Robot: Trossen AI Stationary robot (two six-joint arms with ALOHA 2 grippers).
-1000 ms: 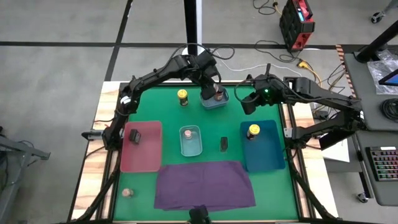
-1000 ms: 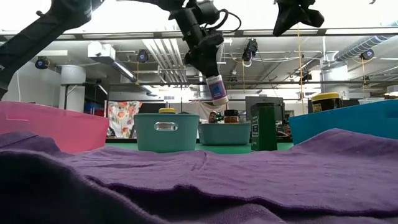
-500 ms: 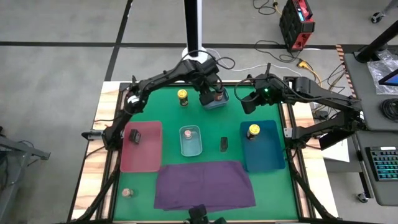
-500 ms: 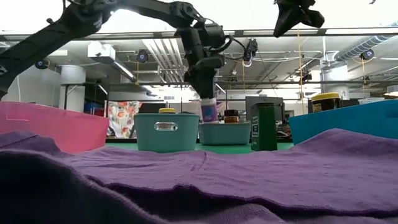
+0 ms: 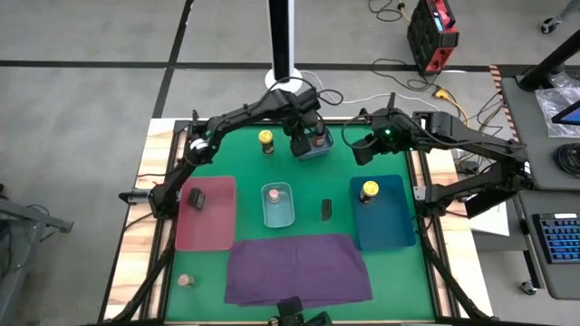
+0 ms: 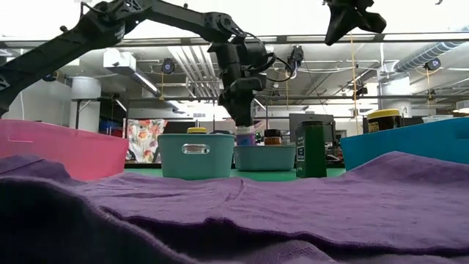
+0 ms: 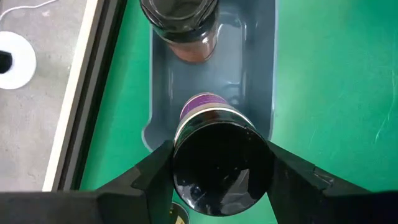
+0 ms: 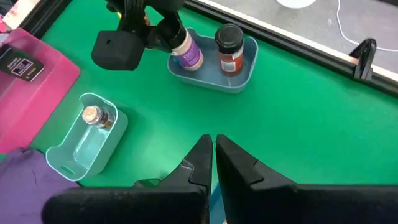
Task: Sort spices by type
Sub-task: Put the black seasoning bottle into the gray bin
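My left gripper (image 5: 299, 138) is over the grey-blue bin (image 5: 323, 150) at the mat's far middle, shut on a dark-lidded, purple-labelled jar (image 8: 186, 53). A second dark-topped jar (image 8: 230, 46) with red-brown contents stands in that bin. A yellow-lidded jar (image 5: 265, 140) stands on the mat beside it. Another yellow-lidded jar (image 5: 369, 190) sits in the blue bin (image 5: 390, 226). A pink-topped jar (image 5: 276, 193) is in the teal bin (image 5: 279, 215), one dark tin (image 5: 196, 196) in the pink bin (image 5: 208, 231), another dark tin (image 5: 326, 210) on the mat. My right gripper (image 5: 360, 150) hovers shut, raised, right of the grey-blue bin. My left gripper pinches the jar by its black lid (image 7: 221, 165), one finger (image 7: 155, 174) on each side. It comes from above, pointing down with a slight slant. The jar's lower part (image 6: 245, 136) is inside the grey-blue bin; whether it touches the floor I cannot tell.
A purple cloth (image 5: 297, 269) lies along the mat's near edge. One small jar (image 5: 186, 281) stands on the mat at the near left corner. Bare green mat lies between the teal and blue bins, around the loose tin.
My left gripper has come down with the jar. A second ago the jar hung clear above the grey-blue bin; now its lower end is inside the bin beside the other dark-topped jar. The gripper stays shut on it.
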